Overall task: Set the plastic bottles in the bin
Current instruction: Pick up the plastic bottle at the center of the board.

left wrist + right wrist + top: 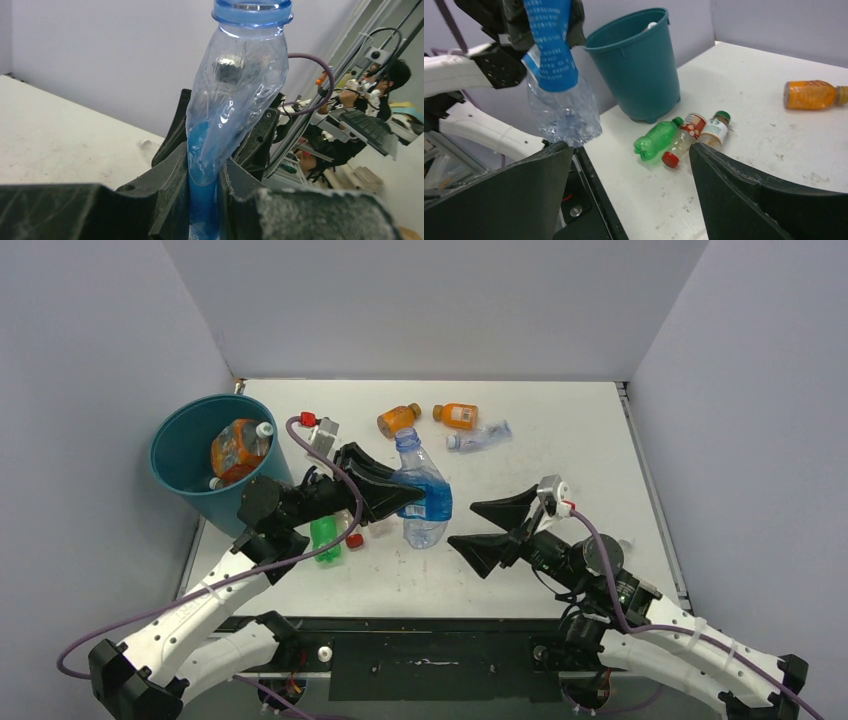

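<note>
Top external view: my left gripper [418, 498] is clamped across the blue label of a clear bottle [412, 460], over the middle of the table [560, 480] and well to the right of the bin [185, 490]. The bottle's neck points toward the far wall. The bin stands at the table's far left corner with an orange bottle [237, 448] already inside it. My right gripper [468, 527] sits just right of the held bottle, jaws spread wide and holding nothing.

On the left wrist camera, the gripper [204, 200] pinches the bottle [235, 90] hard enough to crush its waist flat, and the open neck rises above the fingers [165, 200].

On the right wrist camera, I see between the released gripper [631, 200] fingers to the bottle [551, 50] hanging base down, off the surface. Behind it is the bin [639, 65]. Lying at its foot are a green bottle [654, 142], a red-capped bottle [679, 142] and a dark-capped bottle [715, 129], side by side and touching. Another orange one [814, 95] lies farther right on the table.

Two orange bottles [398, 419] [457, 415] and a clear one [480, 437] lie near the far edge.
</note>
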Action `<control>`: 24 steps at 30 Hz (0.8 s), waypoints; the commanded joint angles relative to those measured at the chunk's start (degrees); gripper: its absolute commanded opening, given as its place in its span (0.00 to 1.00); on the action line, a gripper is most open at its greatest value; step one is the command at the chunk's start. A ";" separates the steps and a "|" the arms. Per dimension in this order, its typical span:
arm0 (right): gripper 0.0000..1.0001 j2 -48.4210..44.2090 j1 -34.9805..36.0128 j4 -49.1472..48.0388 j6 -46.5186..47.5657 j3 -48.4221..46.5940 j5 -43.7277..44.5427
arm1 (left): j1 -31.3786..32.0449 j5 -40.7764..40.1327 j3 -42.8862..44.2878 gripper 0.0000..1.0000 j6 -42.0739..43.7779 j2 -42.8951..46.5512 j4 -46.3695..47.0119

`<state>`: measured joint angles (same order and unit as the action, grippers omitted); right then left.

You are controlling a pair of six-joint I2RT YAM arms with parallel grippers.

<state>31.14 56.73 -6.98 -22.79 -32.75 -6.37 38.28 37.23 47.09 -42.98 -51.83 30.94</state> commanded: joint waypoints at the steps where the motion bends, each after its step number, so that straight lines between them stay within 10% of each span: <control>1: 0.90 2.10 0.39 -14.00 -4.25 0.94 -4.50 | -0.38 2.39 -0.27 0.00 -7.91 0.36 9.14; 24: 0.89 18.75 4.34 -31.93 -8.02 -0.35 -8.25 | 0.89 -5.05 -4.08 0.00 -5.34 1.79 8.94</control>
<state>47.35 59.13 -33.17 -31.86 -30.26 -15.44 38.37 34.72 42.30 -50.22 -51.44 39.09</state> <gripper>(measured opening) 0.934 0.187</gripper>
